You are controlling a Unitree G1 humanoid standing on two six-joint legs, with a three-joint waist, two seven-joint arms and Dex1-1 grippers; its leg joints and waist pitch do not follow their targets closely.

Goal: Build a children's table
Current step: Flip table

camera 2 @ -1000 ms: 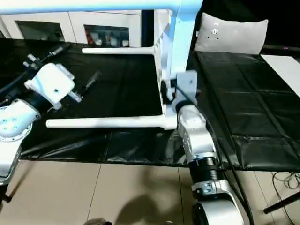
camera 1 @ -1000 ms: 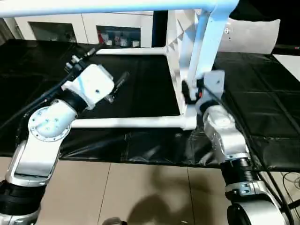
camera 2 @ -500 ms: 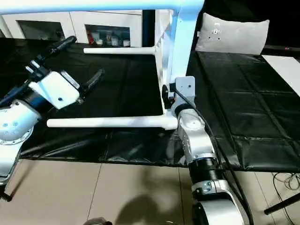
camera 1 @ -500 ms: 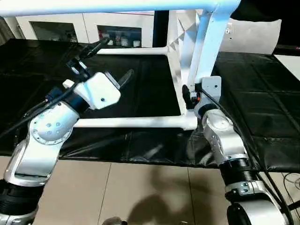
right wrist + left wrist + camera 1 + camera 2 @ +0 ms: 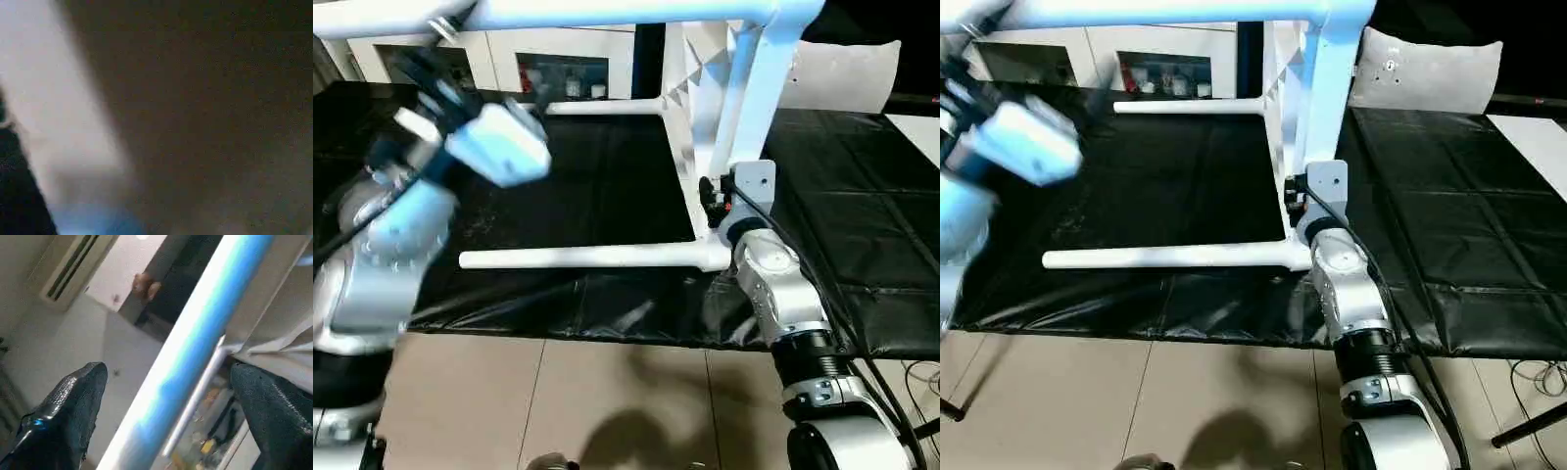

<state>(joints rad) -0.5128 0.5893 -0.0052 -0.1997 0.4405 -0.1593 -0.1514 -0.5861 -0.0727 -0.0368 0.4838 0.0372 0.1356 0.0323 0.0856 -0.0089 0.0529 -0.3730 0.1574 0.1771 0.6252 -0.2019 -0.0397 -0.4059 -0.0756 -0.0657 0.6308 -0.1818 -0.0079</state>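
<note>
while the white table [image 5: 724,117] lies tipped on its side on the black-covered work surface [image 5: 862,196], the left eye view shows three legs: one running along the top of the frame [image 5: 607,12], one lying on the black cover in front [image 5: 587,258], and a far one near the white cabinet [image 5: 607,106]. the square top stands on edge, ribbed underside facing the left arm. the left gripper [image 5: 431,59] is raised up by the uppermost leg, motion-blurred. the right gripper [image 5: 710,196] sits at the lower edge of the upright top, close to the corner socket of the front leg; whether it is clenched on the edge i cannot tell.

in the right eye view the same layout reads: the front leg [image 5: 1165,257] seated in its corner, the right forearm [image 5: 1342,284] just to the right of that joint, and a pale cushion [image 5: 1425,70] further back on the cover.

the left wrist view looks along two black fingers [image 5: 68,406], spread wide apart, with the upper leg [image 5: 195,342] passing between them, not touched by either pad.

the right wrist view is too blurred to make out anything about the jaws.

my reading: the step in hand is taking hold of the upper leg, probably to seat it or turn the table. next the left jaws need to close squarely round that leg while the right arm steadies the top.
</note>
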